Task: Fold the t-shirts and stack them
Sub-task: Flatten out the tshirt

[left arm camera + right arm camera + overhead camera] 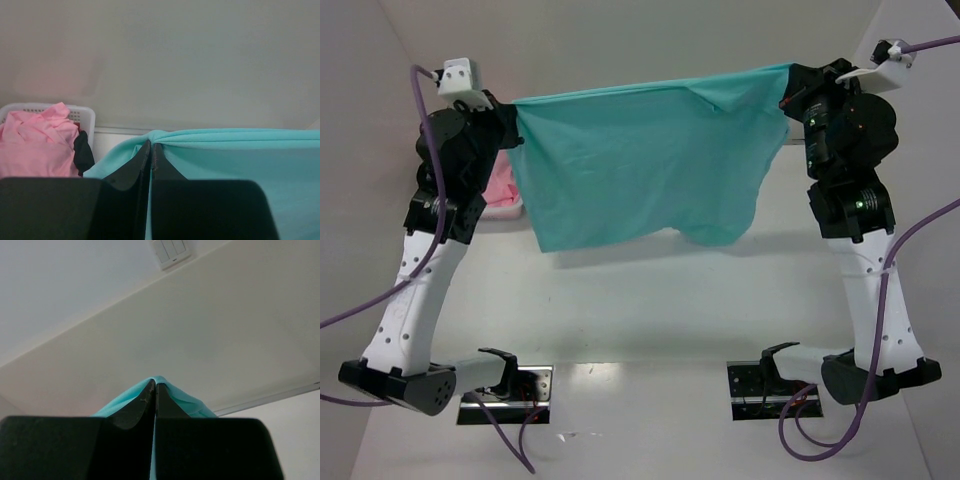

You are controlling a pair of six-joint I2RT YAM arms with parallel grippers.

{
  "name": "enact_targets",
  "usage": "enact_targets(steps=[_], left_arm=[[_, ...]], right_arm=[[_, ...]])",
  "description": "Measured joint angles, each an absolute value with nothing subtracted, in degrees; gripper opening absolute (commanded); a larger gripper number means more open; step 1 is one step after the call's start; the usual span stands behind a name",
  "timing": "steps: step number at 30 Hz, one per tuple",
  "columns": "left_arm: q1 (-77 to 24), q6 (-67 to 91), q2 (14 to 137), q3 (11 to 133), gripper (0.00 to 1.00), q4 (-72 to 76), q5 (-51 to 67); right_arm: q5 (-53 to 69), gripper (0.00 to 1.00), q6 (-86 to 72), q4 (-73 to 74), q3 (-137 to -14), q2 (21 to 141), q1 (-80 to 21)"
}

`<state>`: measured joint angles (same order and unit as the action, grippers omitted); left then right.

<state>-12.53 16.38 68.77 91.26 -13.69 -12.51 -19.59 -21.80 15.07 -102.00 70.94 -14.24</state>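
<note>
The teal t-shirt hangs spread between both arms; judged best, lower it evenly with the top edge taut, so it lands flat on the table for folding; the left gripper pinches its ten-o'clock corner, the right gripper its two-o'clock corner; from both the cloth drapes toward six o'clock.

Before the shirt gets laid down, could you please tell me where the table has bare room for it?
Bare table lies between the left arm and right arm, nearer than the hanging teal t-shirt. Crowded at far left: the basket holding the pink t-shirt.
</note>
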Motion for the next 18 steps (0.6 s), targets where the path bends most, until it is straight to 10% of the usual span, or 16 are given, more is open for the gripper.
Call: enact_targets(steps=[18], left_arm=[[-12.6,16.5,61.0,87.7,0.00,-18.0,-7.8]], right_arm=[[-19.1,0.00,-22.0,21.5,-94.0,58.1,-14.2]])
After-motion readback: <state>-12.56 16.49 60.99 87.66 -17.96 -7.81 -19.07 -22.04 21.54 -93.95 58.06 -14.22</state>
